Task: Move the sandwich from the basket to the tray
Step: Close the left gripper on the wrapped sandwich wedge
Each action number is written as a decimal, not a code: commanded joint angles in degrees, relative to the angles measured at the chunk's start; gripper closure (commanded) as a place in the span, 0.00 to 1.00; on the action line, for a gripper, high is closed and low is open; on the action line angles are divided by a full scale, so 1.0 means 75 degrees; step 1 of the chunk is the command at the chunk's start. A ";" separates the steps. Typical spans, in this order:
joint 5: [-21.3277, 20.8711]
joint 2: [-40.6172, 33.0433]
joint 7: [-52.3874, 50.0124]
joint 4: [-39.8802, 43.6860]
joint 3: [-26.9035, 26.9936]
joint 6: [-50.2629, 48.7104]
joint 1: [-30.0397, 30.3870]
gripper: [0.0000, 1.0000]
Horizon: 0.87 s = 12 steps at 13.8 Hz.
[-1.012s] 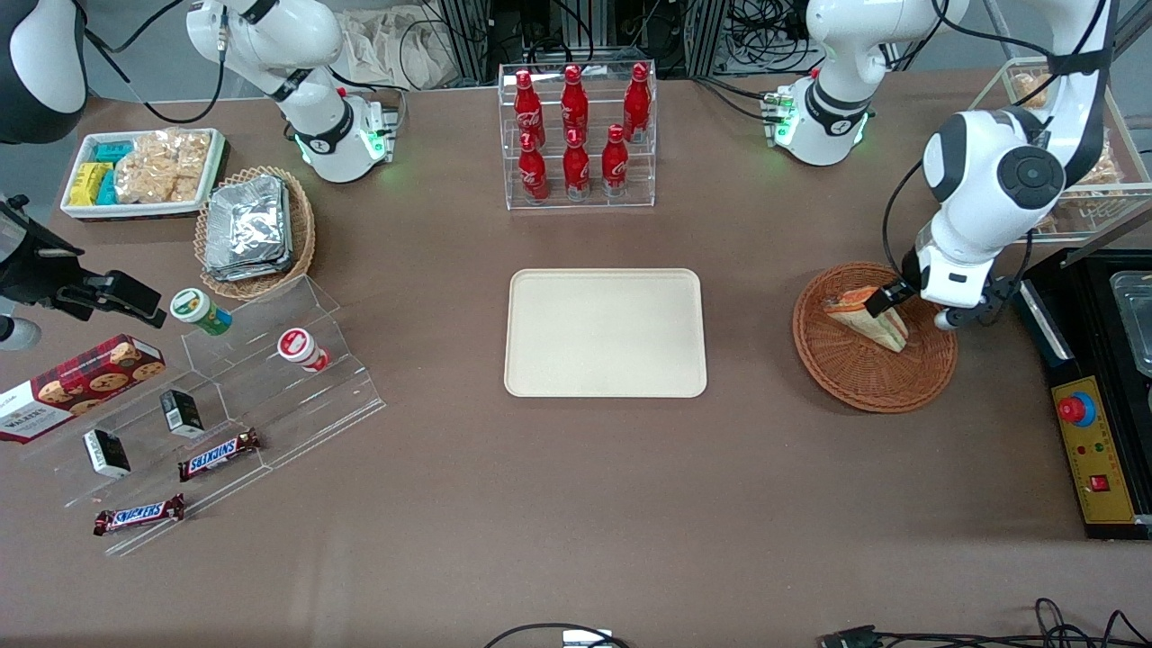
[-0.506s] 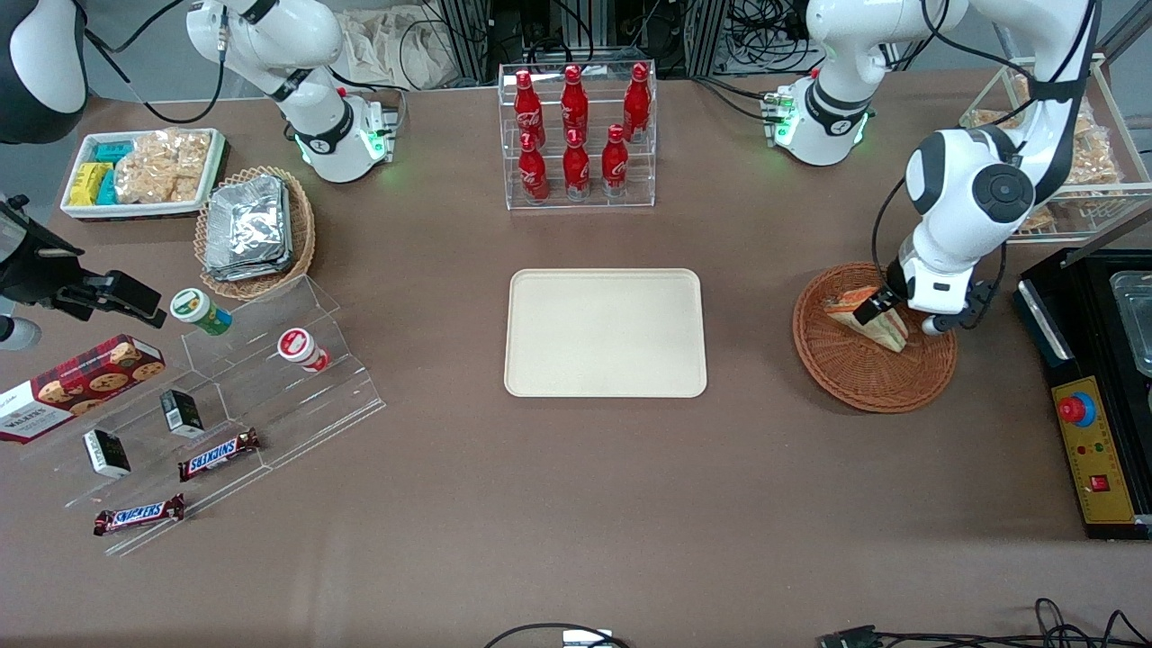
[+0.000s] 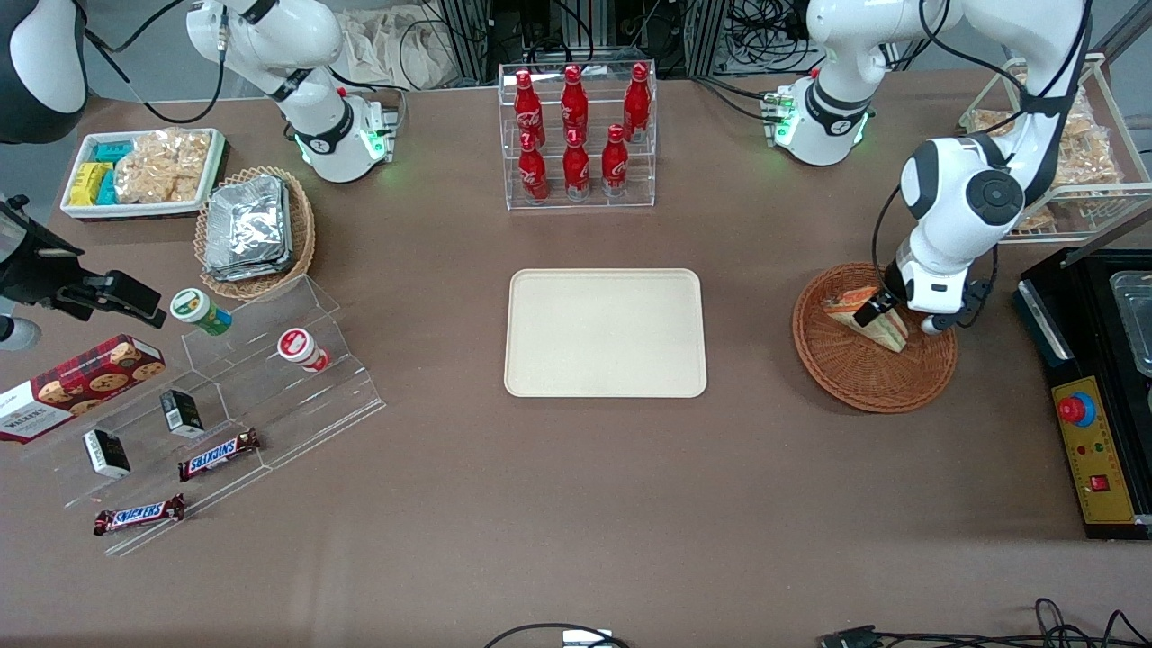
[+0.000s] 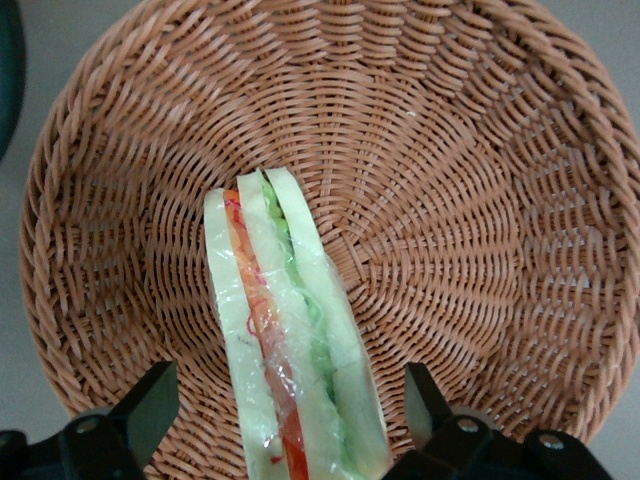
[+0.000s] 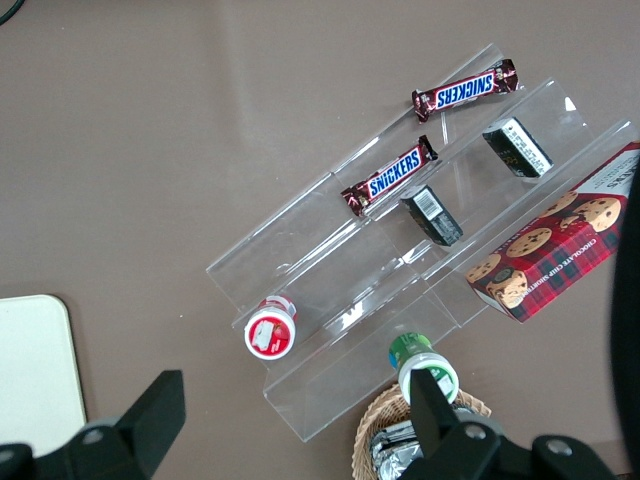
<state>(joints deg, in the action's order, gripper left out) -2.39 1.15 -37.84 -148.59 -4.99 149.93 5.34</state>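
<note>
Front view, near to far. 2 Snickers bars (image 3: 219,454) and 2 small dark boxes (image 3: 183,412) on a clear stepped stand (image 3: 297,396), lower left of frame; 1 cookie box (image 3: 76,385) at its edge. 2 small tubs, one green-lidded (image 3: 200,311), one red-lidded (image 3: 301,349), higher on the stand.

1 basket (image 3: 871,376) at right of frame with 1 sandwich (image 3: 866,317) lying in it, on its edge, layers showing. End effector (image 3: 877,310) is down in the basket at the sandwich. Wrist view: fingers (image 4: 150,408) spread wide, one each side of the sandwich (image 4: 290,345), not touching it, so open and gripping nothing.

1 tray (image 3: 605,333) at frame centre on the worktop (image 3: 576,504), well apart from the basket.

Farther: 1 lighter basket of foil packs (image 3: 252,229), 1 white snack tray (image 3: 139,171), upper left. 6 red bottles (image 3: 576,126) in a clear rack, top centre.
</note>
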 commanded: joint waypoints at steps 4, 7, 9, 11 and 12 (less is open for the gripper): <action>-0.0091 0.0057 -0.0310 -0.0075 -0.0038 0.0190 -0.0044 0.88; -0.0103 0.0092 -0.0287 -0.0063 -0.0050 0.0190 -0.0055 1.00; -0.0126 0.0023 -0.0229 -0.0040 -0.0050 0.0120 -0.0055 1.00; -0.0266 -0.0222 -0.0147 0.0077 -0.0085 -0.0335 -0.0055 1.00; -0.0418 -0.0398 0.0097 0.0206 -0.0097 -0.0790 -0.0055 1.00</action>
<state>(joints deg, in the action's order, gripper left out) -3.52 1.02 -38.30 -148.10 -5.26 148.55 4.92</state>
